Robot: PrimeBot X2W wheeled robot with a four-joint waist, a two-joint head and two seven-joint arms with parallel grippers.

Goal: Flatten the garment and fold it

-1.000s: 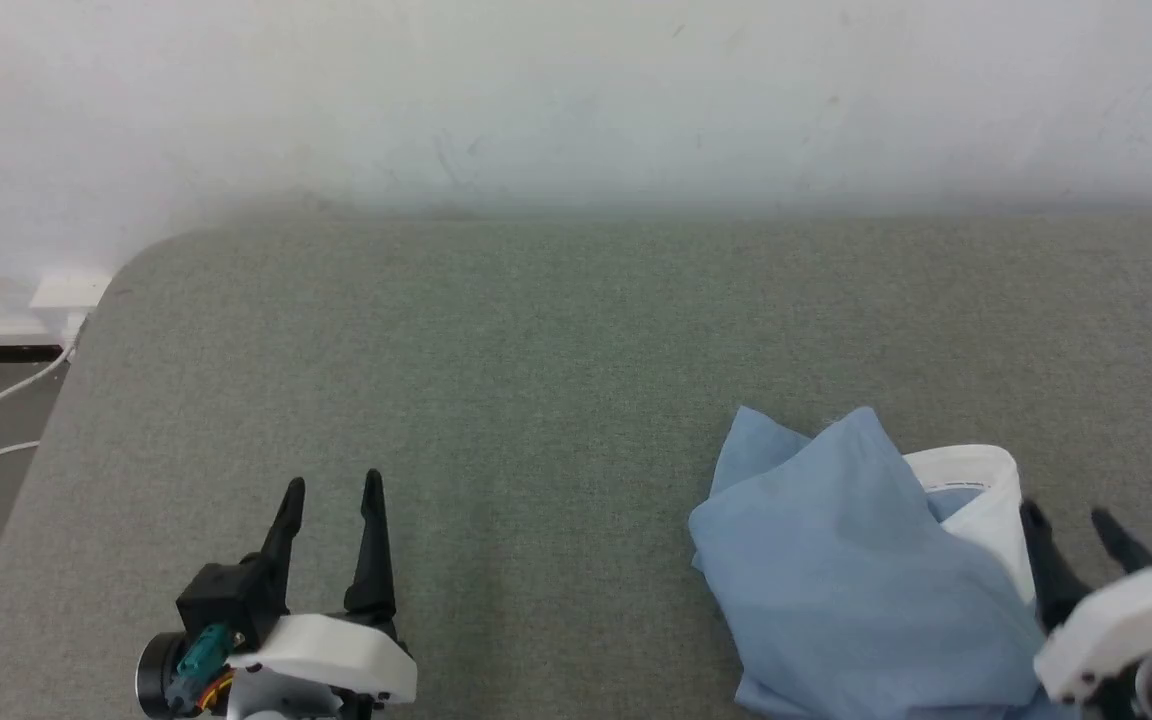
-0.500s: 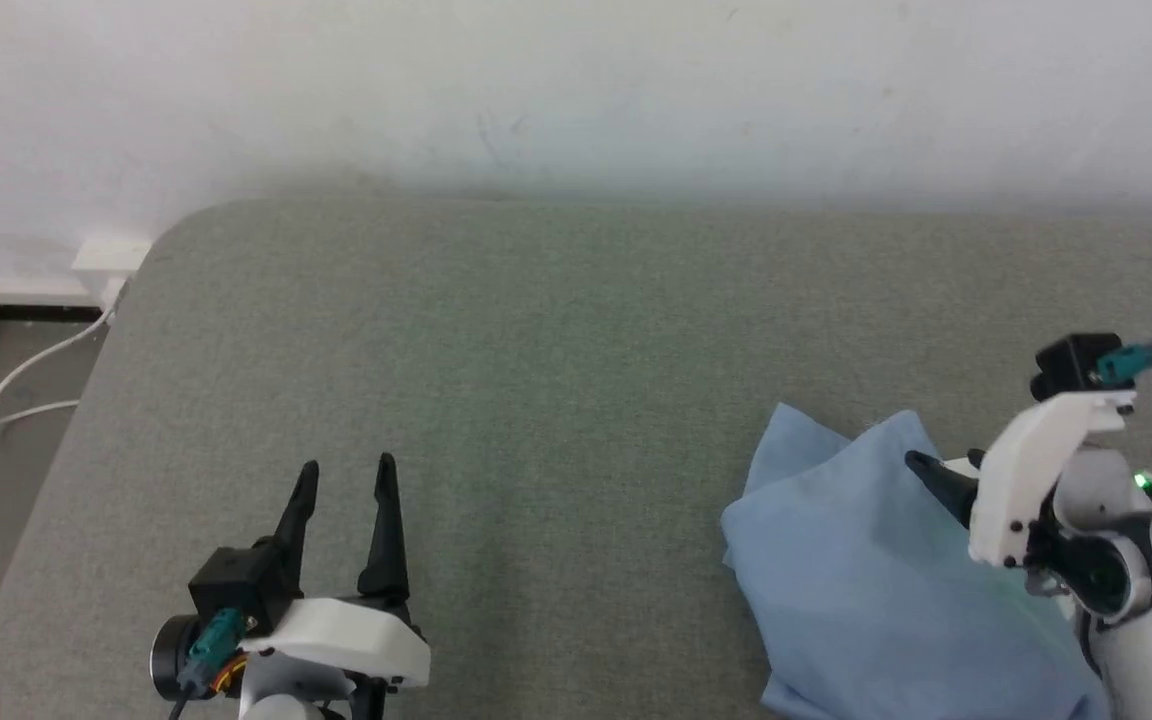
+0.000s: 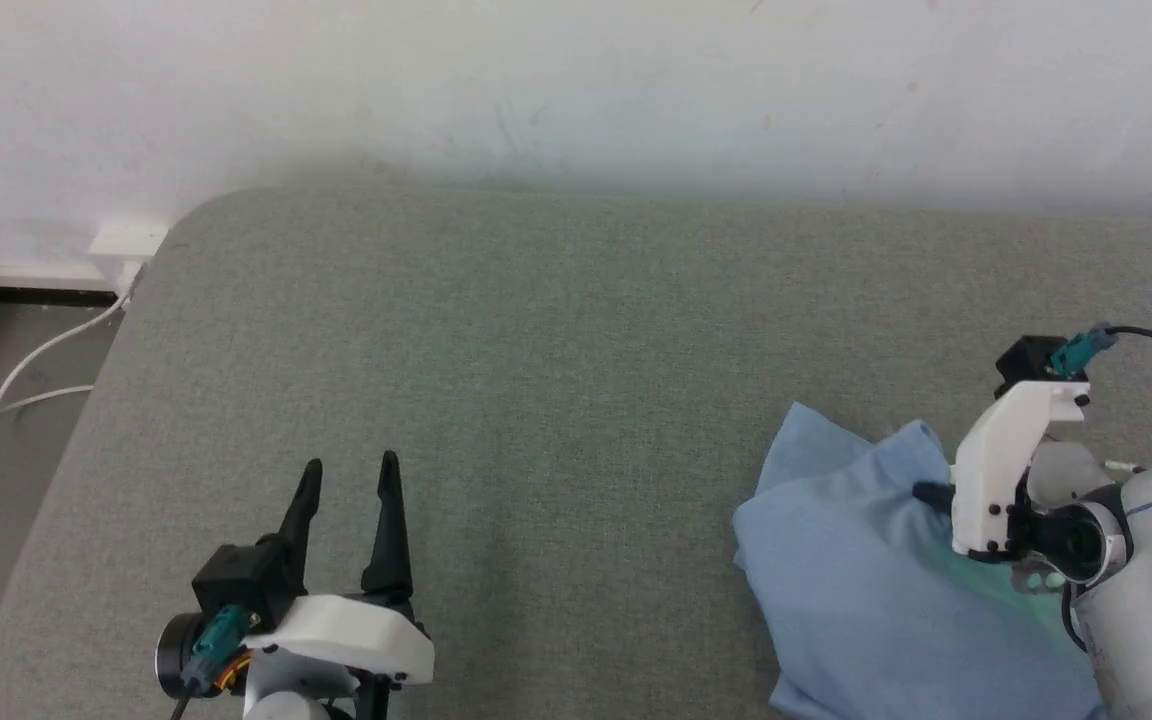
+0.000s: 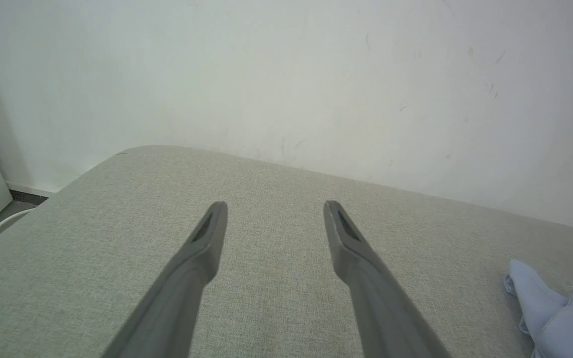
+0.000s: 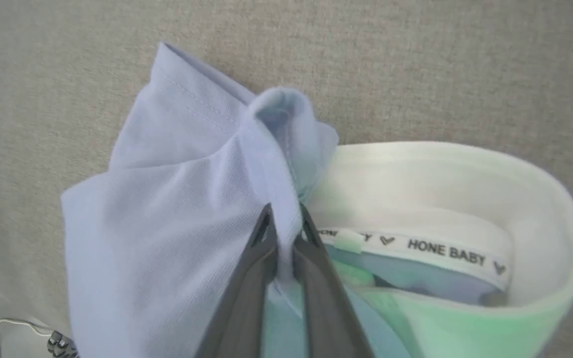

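Observation:
The garment (image 3: 866,580) is a light blue shirt lying crumpled at the right front of the grey padded table (image 3: 556,380). Its white collar (image 5: 445,184) with a printed neck tape curls open beside a raised fold of blue cloth (image 5: 276,149). My right gripper (image 5: 283,221) points down at that fold, just left of the collar, and its fingers are shut on a ridge of the blue cloth. In the head view the right gripper (image 3: 926,492) pokes into the shirt's top edge. My left gripper (image 3: 348,478) rests open at the front left, nothing between its fingers (image 4: 207,238). A corner of the garment (image 4: 555,313) lies far to its right.
A pale wall (image 3: 576,90) runs along the table's far edge. White cables (image 3: 46,350) and a wall socket (image 3: 126,242) lie on the floor past the table's rounded left corner. Bare grey padding stretches between the two grippers.
My right arm came down over the shirt, tipped its fingers down and closed them on a fold of blue cloth. The head camera shifted a little. The left gripper stayed put.

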